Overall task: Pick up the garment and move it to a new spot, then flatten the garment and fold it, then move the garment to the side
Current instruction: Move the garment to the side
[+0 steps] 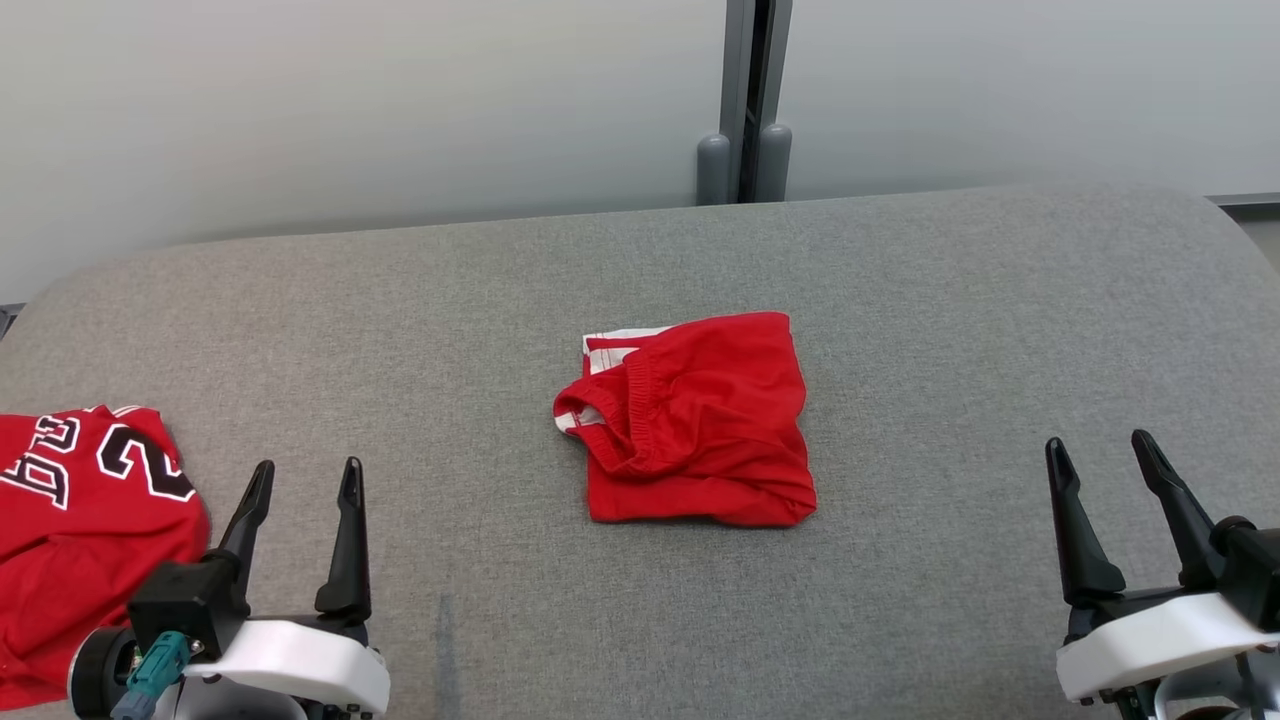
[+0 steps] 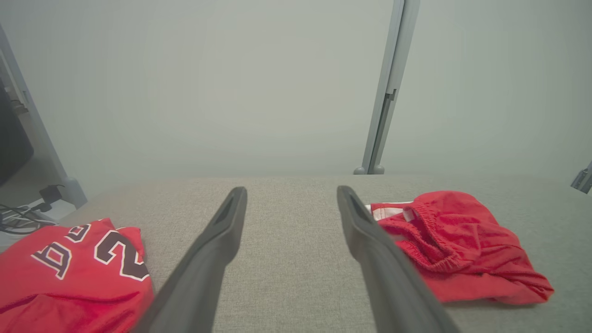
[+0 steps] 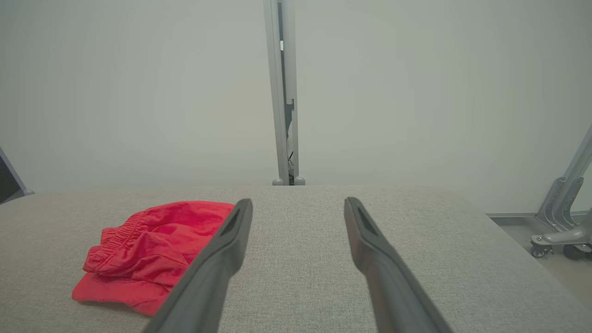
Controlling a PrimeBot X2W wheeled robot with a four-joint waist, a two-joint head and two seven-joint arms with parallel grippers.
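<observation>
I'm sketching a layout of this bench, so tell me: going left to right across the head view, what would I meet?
In order: red jersey → left end effector, open → red shorts, bunched mid-surface → right end effector, open.

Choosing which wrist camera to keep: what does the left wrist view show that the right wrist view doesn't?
Left wrist view: a red numbered jersey at lower left, cables at far left, the open left gripper. Right wrist view: a wheeled stand at far right, the open right gripper. Both: the red shorts, the grey pad, the grey post.
</observation>
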